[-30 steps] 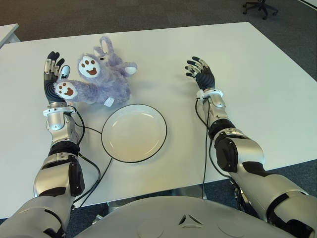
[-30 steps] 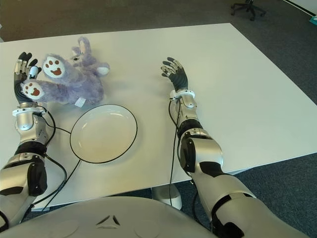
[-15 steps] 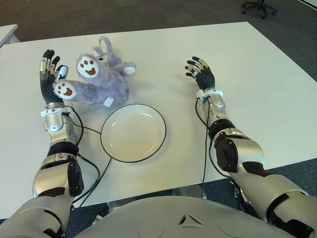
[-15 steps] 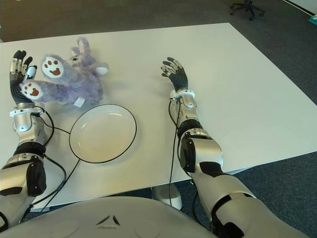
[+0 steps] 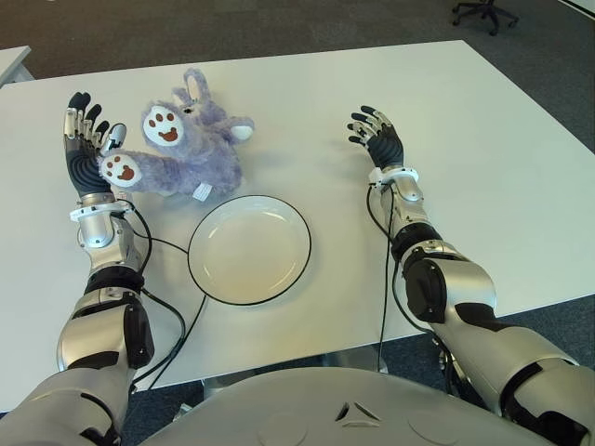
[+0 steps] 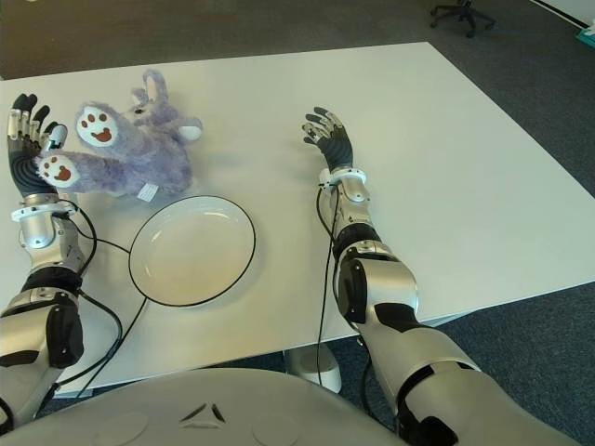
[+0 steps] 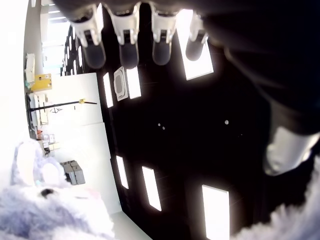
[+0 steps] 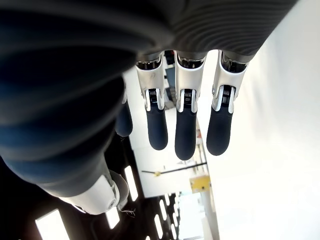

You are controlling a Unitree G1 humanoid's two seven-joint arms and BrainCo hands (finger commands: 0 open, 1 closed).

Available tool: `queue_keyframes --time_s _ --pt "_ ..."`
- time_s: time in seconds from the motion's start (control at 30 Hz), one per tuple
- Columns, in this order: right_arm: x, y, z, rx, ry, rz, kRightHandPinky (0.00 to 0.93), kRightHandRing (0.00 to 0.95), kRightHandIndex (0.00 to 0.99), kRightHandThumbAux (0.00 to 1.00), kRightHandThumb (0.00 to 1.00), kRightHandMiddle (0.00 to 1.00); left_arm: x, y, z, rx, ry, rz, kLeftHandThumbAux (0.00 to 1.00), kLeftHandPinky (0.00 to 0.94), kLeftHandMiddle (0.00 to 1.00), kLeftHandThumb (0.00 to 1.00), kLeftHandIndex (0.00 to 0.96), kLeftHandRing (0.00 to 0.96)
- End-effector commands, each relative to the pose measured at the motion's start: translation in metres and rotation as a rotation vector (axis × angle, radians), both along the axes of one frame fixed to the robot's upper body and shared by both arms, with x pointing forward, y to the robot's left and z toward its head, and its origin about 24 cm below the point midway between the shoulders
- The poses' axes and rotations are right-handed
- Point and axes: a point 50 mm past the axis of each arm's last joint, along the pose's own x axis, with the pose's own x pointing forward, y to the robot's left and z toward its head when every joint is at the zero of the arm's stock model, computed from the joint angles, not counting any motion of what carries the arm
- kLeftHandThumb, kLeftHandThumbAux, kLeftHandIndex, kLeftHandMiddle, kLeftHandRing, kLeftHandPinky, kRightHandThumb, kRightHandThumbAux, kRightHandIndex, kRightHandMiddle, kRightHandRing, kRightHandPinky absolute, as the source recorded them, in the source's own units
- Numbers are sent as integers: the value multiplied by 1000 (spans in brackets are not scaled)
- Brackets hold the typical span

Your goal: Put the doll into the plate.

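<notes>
nearest on the white worktop (image 5: 483,158) sits the round white plate with a thin black rim (image 5: 249,250), holding nothing. just beyond it lies the fluffy purple plush doll (image 5: 191,139) (paw soles up), outside the plate. the left robot hand (image 5: 85,153) stands thumb side up at the doll's left, fingers spread, one paw against it. the right robot hand (image 5: 376,139), fingers spread and holding nothing, shows well right of the doll.

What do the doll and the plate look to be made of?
Doll: soft plush, shaggy lavender fur with white paw pads bearing brown prints and a sewn-in tag. Plate: smooth, slightly glossy white with a thin dark rim, probably ceramic or melamine; the look leaves that open.
</notes>
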Motion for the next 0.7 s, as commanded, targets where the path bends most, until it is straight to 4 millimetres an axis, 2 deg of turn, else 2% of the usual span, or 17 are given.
queue_keyframes --time_s 0.03,0.3,0.7 --pt "-11 -2 -23 26 87 -7 324 281 174 769 512 244 -76 -13 -99 -117 394 38 580 89 78 121 0 90" --pt "-10 -6 -23 26 89 -9 322 282 180 779 515 252 -84 -16 -106 -134 421 46 560 97 82 151 0 94" --pt "-10 -8 -22 18 89 -9 308 278 198 783 478 260 -89 -22 -110 -167 402 59 523 121 102 133 0 108"
